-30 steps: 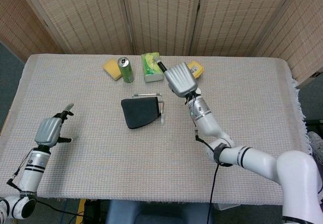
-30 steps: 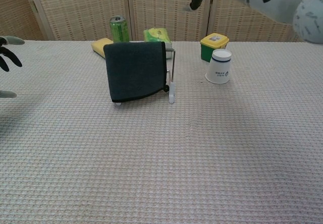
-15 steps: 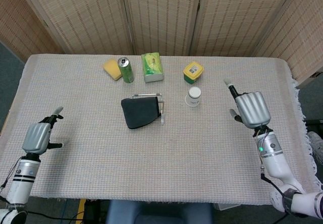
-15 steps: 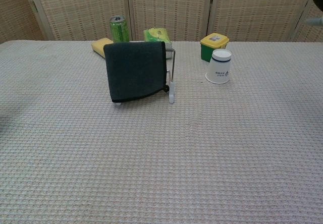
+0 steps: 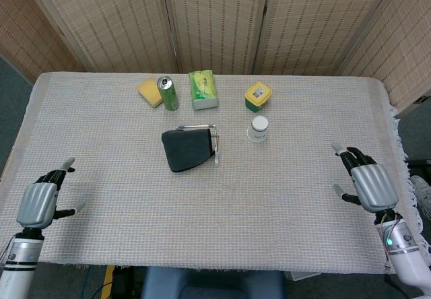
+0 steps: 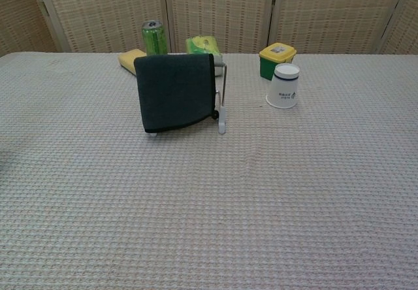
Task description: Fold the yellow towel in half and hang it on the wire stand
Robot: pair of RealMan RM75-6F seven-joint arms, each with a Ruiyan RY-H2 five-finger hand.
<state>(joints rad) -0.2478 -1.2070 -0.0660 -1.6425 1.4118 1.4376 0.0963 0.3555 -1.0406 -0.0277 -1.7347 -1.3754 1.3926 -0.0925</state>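
Your left hand [image 5: 39, 203] hovers at the near left edge of the woven beige tablecloth [image 5: 101, 151], fingers spread and holding nothing. Your right hand [image 5: 372, 186] mirrors it at the near right edge, fingers apart and empty too. Neither hand shows in the chest view.

A little ahead of both hands, roughly midway between them, a dark folded towel [image 6: 175, 92] hangs draped over the thin wire stand [image 6: 222, 100]; you see it dark, not yellow, in both views. Beyond it toward your right hand stands an upturned white paper cup [image 6: 284, 86], with a yellow-lidded green tub [image 6: 277, 56] just behind. Further back, on your left hand's side, are a green drink can [image 6: 153, 36], a yellow sponge block [image 6: 130, 59] and a green-yellow packet [image 6: 204, 45].
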